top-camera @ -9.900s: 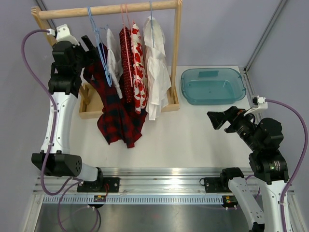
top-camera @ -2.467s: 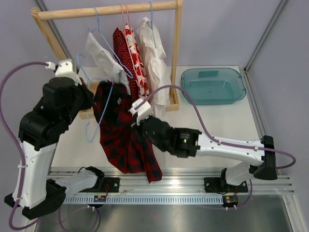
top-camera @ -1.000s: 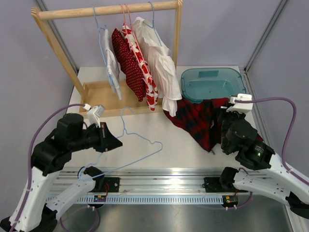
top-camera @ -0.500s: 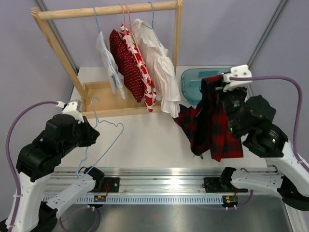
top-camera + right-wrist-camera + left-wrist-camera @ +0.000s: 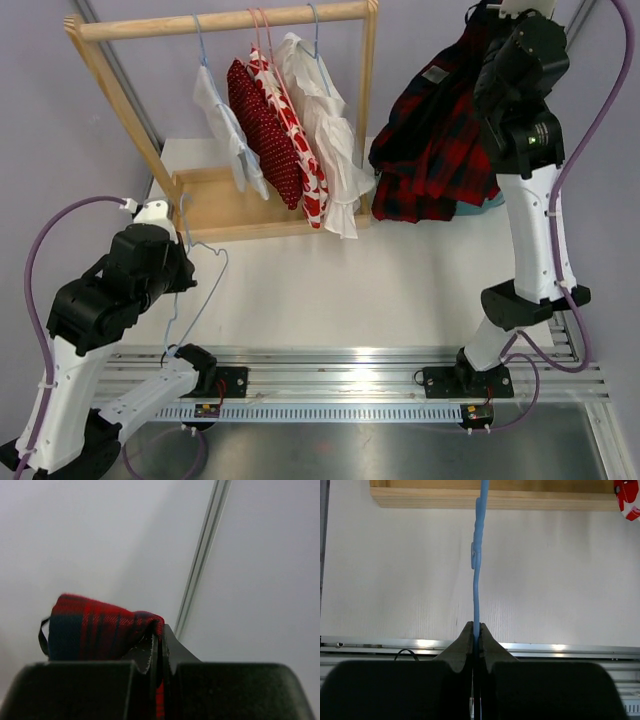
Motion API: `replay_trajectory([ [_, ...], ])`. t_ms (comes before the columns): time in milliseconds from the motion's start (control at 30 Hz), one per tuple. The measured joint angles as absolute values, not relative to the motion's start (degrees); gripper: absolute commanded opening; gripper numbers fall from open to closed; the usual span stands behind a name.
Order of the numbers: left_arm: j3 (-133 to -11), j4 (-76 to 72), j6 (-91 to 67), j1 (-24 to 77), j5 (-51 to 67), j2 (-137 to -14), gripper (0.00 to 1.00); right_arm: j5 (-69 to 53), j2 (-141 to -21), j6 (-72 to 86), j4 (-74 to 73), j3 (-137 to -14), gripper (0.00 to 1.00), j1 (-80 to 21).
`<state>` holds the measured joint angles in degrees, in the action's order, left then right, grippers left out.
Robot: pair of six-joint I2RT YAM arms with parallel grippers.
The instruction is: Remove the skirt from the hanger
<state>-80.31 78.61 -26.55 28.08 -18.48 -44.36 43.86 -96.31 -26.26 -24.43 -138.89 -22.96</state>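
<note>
The skirt (image 5: 435,140), red and dark plaid, hangs bunched in the air at the upper right, free of the hanger. My right gripper (image 5: 487,12) is raised high above the table and shut on the skirt's top edge. In the right wrist view the plaid cloth (image 5: 95,627) is pinched between the closed jaws of the right gripper (image 5: 160,632). The light blue wire hanger (image 5: 196,290) is bare and hangs near the table's left front. My left gripper (image 5: 178,268) is shut on its wire. The left wrist view shows the blue hanger wire (image 5: 476,555) running straight up from the closed left gripper (image 5: 476,628).
A wooden rack (image 5: 220,20) at the back left holds a white garment (image 5: 222,125), a red dotted one (image 5: 262,130), a red-and-white one (image 5: 303,160) and a white blouse (image 5: 328,130). The teal tub (image 5: 493,204) is mostly hidden behind the skirt. A metal rail (image 5: 330,360) runs along the front.
My right arm has taken the skirt off the hanger and lifted it high at the upper right. The left arm has drawn the hanger slightly left and more upright.
</note>
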Motion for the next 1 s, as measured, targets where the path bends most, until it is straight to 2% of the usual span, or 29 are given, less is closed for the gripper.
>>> replay_trajectory([
  [133, -81.8, 78.91, -25.98, 28.08, -19.05, -45.63, 0.0, 39.11, -103.04, -19.62, -25.71, -148.16, 0.0, -15.57],
  [200, -82.89, 78.98, -25.67, 28.08, -19.9, -46.28, 0.0, 36.18, -104.81, -15.57, -26.11, -147.98, 0.0, -12.38],
  [267, -84.07, 79.15, -25.26, 28.08, -21.28, -47.03, 0.0, 32.82, -105.06, -11.22, -25.41, -142.17, 0.0, -9.61],
  [467, -90.7, 79.9, -23.53, 28.08, -27.38, -51.57, 0.0, 17.54, -105.36, 0.05, -20.43, -113.36, 0.05, -7.86],
  [500, -91.72, 79.77, -23.27, 28.08, -28.21, -52.4, 0.0, 14.66, -106.65, 1.85, -20.47, -110.48, 0.22, -7.86],
  [533, -92.97, 79.5, -22.72, 28.08, -29.32, -53.34, 0.0, 12.27, -107.66, 3.53, -20.6, -108.68, 0.48, -7.86],
  [567, -94.13, 79.24, -22.2, 28.08, -30.41, -54.26, 0.0, 9.15, -108.66, 5.48, -20.47, -106.19, 0.92, -7.86],
  [600, -95.42, 79.07, -21.65, 28.08, -31.46, -55.33, 0.0, 6.9, -108.9, 6.66, -20.71, -104.62, 0.99, -7.86],
  [767, -102.63, 74.41, -16.8, 28.08, -35.7, -60.62, 0.0, -1.1, -106.13, 12.91, -18.15, -97.3, 0.99, -7.88],
  [1000, -106.8, 58.52, -6.37, 25.54, -39.66, -64.73, 0.0, -8.34, -87.0, 22.02, -10.09, -77.8, 0.99, -7.88],
])
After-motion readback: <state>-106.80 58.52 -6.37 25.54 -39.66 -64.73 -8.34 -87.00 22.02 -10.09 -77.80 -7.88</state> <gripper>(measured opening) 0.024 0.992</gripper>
